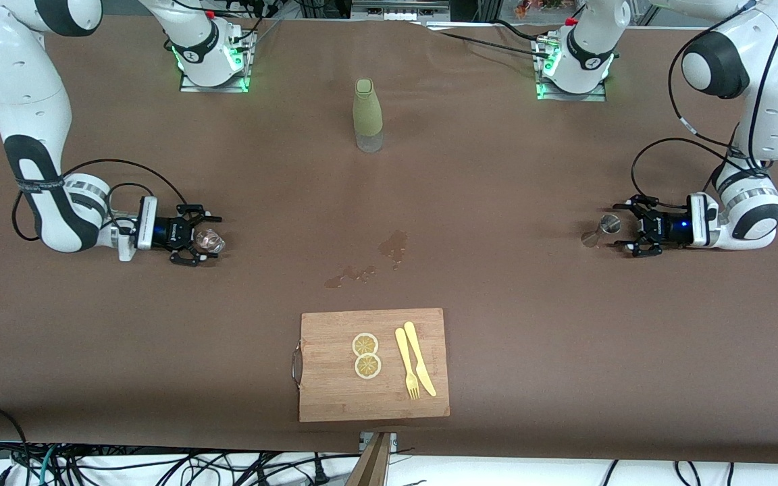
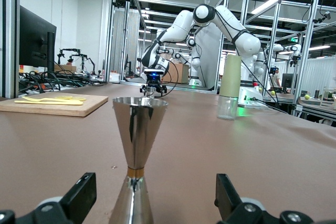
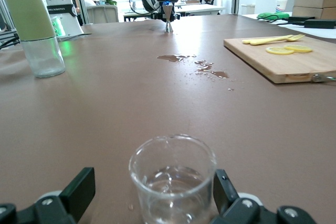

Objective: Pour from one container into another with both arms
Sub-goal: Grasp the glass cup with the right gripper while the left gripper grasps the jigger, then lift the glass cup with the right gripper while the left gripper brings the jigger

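A steel hourglass-shaped jigger (image 1: 602,229) (image 2: 137,129) stands upright on the brown table toward the left arm's end. My left gripper (image 1: 625,227) (image 2: 153,202) is low at the table and open, with the jigger just ahead of its fingertips. Toward the right arm's end stands a small clear glass (image 1: 213,241) (image 3: 172,182) with a little clear liquid in it. Open around it is my right gripper (image 1: 202,239) (image 3: 152,195), and one finger (image 3: 224,190) sits very close to the glass wall.
A bottle with a pale green sleeve (image 1: 367,115) stands mid-table near the bases. Spilled liquid (image 1: 392,246) wets the middle of the table. A wooden cutting board (image 1: 335,398) with two lemon slices, a yellow fork and a knife lies at the front edge.
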Robot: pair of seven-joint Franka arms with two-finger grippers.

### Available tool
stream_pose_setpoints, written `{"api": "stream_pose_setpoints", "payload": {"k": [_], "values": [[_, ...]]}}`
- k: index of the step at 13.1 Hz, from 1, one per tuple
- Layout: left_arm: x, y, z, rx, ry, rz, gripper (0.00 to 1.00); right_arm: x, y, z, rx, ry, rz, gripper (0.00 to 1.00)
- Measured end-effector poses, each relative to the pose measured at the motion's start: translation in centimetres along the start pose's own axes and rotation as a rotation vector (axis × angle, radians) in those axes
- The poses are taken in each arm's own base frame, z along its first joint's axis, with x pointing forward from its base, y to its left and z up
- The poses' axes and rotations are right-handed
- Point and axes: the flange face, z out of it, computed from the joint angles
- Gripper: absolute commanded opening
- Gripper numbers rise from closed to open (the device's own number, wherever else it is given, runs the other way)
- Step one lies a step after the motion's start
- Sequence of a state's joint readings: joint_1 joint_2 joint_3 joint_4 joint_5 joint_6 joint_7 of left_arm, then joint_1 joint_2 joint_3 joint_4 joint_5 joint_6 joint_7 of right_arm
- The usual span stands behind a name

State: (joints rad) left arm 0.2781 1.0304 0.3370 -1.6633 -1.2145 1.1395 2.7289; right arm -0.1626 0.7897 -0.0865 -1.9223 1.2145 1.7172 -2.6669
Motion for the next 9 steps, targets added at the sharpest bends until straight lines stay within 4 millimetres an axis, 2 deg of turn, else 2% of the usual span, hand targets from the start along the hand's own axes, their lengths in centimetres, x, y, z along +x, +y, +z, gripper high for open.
{"api": "stream_pose_setpoints", "payload": {"k": [2,3,4,6,8,9], "values": [[-0.3,-0.6,0.8,0.01,0.012,0.009,1.0,-0.2,0.1,0.3,-0.014,0.013,0.006,0.86],[-0.4,-1.0,1.3,0.012,0.011,0.014,1.0,-0.1,0.2,0.4,-0.018,0.017,0.003,0.68],[-0.5,-1.3,1.8,0.009,0.01,0.018,1.0,0.1,0.3,0.7,-0.019,0.022,-0.001,0.46],[-0.6,-1.8,2.9,-0.003,0.01,0.023,1.0,0.2,0.5,0.9,-0.018,0.025,-0.004,0.15],[-0.5,-2.2,3.6,-0.013,0.009,0.027,1.0,0.3,0.5,0.8,-0.02,0.026,-0.005,0.0],[-0.5,-2.3,3.6,-0.015,0.007,0.029,0.99,0.3,0.5,0.9,-0.019,0.028,-0.006,0.0]]}}
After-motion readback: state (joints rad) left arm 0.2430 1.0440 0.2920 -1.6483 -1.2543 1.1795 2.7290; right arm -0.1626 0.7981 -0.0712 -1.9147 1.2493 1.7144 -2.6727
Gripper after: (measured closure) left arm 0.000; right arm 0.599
